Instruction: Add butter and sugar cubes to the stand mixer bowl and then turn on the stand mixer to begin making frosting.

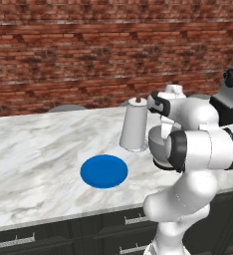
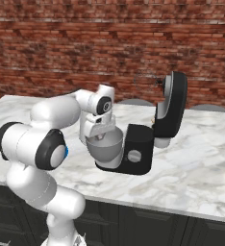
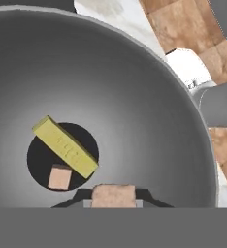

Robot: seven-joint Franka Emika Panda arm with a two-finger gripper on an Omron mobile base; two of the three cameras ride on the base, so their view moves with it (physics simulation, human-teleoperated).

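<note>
In the hand view I look straight down into the stand mixer bowl (image 3: 135, 97), grey metal and deep. On its dark bottom lies the butter (image 3: 65, 147), a pale-yellow stick, and a tan sugar cube (image 3: 59, 176) touches it. My gripper (image 3: 114, 199) is shut on a second sugar cube (image 3: 114, 195), held just above the bowl's inside. From the right base view the gripper (image 2: 100, 135) hangs over the bowl (image 2: 105, 150), which sits on the black stand mixer (image 2: 139, 144). The mixer's head (image 2: 173, 103) is tilted up and its silver knob (image 2: 133, 155) faces the camera.
A blue round plate (image 1: 104, 171) lies on the marble counter (image 1: 34, 149) to the left of the bowl (image 1: 157, 144). A tall white roll (image 1: 135, 124) stands just behind the plate. A brick wall (image 1: 63, 55) closes off the back of the counter.
</note>
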